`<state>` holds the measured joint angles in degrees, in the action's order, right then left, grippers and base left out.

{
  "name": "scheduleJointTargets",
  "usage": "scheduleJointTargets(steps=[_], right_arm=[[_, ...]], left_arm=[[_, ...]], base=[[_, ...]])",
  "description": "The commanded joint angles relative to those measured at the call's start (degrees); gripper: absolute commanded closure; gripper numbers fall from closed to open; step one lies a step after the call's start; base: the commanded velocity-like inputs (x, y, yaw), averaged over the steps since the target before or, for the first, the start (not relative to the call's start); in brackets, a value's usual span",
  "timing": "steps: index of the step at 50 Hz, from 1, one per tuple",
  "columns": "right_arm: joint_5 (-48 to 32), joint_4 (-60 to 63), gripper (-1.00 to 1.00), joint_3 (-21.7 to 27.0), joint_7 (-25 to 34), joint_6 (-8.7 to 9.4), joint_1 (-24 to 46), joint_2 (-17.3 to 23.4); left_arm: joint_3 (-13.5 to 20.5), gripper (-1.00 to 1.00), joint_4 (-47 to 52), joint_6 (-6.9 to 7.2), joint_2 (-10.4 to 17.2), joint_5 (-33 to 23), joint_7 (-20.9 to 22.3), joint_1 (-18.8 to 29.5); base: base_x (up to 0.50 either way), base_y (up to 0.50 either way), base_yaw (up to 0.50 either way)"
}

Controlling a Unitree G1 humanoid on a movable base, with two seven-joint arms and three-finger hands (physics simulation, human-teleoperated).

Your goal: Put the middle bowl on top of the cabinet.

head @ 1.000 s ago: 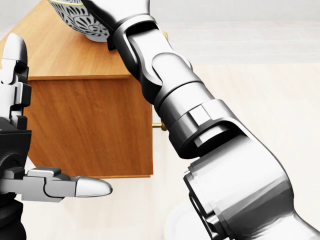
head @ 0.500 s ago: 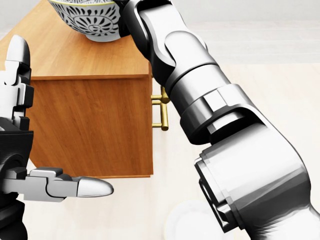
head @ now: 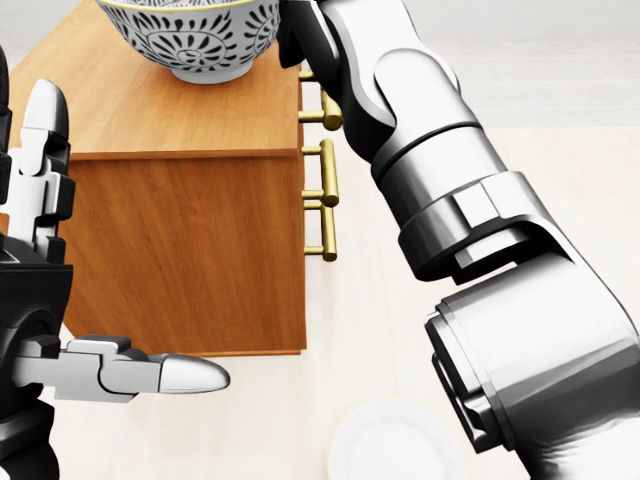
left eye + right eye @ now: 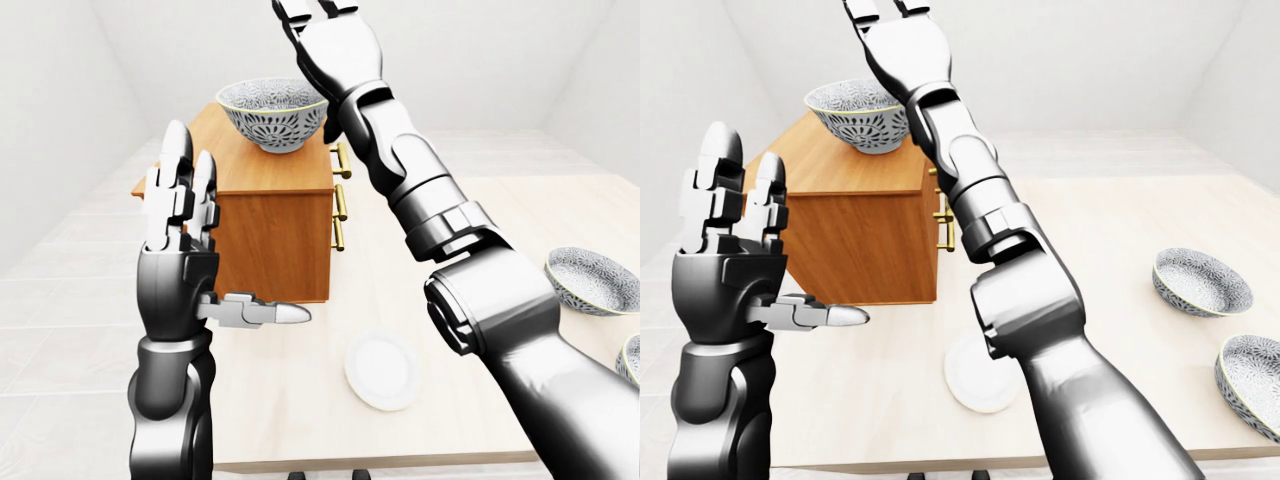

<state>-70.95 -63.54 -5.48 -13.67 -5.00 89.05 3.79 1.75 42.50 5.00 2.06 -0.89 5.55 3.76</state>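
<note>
A patterned bowl (image 4: 272, 112) with a pale rim stands upright on top of the wooden cabinet (image 4: 268, 220). My right hand (image 4: 322, 30) is open, raised above the bowl and to its right, not touching it; its fingertips run off the top of the left-eye view. My left hand (image 4: 215, 250) is open at the left of the cabinet, fingers (image 4: 177, 165) pointing up and thumb (image 4: 268, 315) pointing right, with nothing in it. The right forearm (image 3: 440, 170) fills the right side of the head view.
The cabinet stands on a pale table (image 4: 480, 230), with brass drawer handles (image 3: 325, 200) on its right face. A white plate (image 4: 381, 370) lies below the cabinet. Two more patterned bowls (image 4: 1201, 281) (image 4: 1252, 380) sit at the table's right.
My right hand has come off the bowl and lifted up and to the right, baring the bowl and the drawer handles. The left hand has barely moved.
</note>
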Motion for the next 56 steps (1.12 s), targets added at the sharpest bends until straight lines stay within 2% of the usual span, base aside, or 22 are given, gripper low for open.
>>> scheduleJointTargets(steps=[1,3,11,19,23,28,39,42,49,50,56], right_arm=[[-1.7,9.0,-0.9,0.2,7.7,0.0,-3.7,3.1],[-2.2,12.0,-0.92,0.3,9.4,0.04,-5.2,3.5],[-4.6,27.1,-0.97,1.3,18.1,3.29,-13.4,4.5],[-6.6,36.7,-1.0,2.3,23.7,3.78,-18.5,5.7],[-8.6,49.4,-1.0,2.9,29.9,4.62,-26.0,7.0],[-10.0,60.2,-1.0,4.6,36.6,4.79,-30.9,8.1],[-10.9,72.6,-1.0,7.9,44.5,4.24,-36.7,11.1],[-11.1,73.7,-1.0,9.1,45.1,4.4,-36.9,12.2],[-9.8,76.5,-1.0,10.7,48.1,3.38,-37.5,15.2],[-9.4,76.7,-1.0,11.0,49.1,2.74,-36.9,16.2],[-7.8,79.5,-1.0,12.7,53.7,1.8,-35.5,19.8]], left_arm=[[0.4,-1.0,-1.1,0.0,0.1,-0.3,0.1,-0.7],[0.7,-1.0,-1.3,0.0,0.0,-0.2,0.0,-0.6],[0.4,-1.0,-0.8,0.0,-0.2,-0.4,0.0,-1.4],[0.1,-1.0,-0.3,0.0,-0.1,-0.7,0.0,-1.4],[0.1,-1.0,0.1,0.0,-0.2,-1.0,-0.1,-1.6],[1.4,-1.0,0.9,0.0,-0.8,0.0,-0.8,-1.1],[1.1,-1.0,0.5,0.0,-0.1,-0.4,-1.1,-1.0],[1.2,-1.0,0.9,0.0,-0.2,-0.4,-1.2,-1.4],[1.0,-1.0,1.1,0.0,-0.2,-0.4,-1.1,-1.5],[0.9,-1.0,1.0,0.0,-0.2,-0.5,-1.1,-1.4],[1.2,-1.0,1.2,0.0,-0.2,-0.2,-1.0,-1.0]], base=[[0.0,0.0,0.0],[0.0,0.0,0.0],[0.0,0.0,0.0],[0.0,0.0,0.0],[0.0,0.0,0.0],[0.0,0.0,0.0],[0.0,0.0,0.0],[0.0,0.0,0.0],[0.0,0.0,0.0],[0.0,0.0,0.0],[0.0,0.0,0.0]])
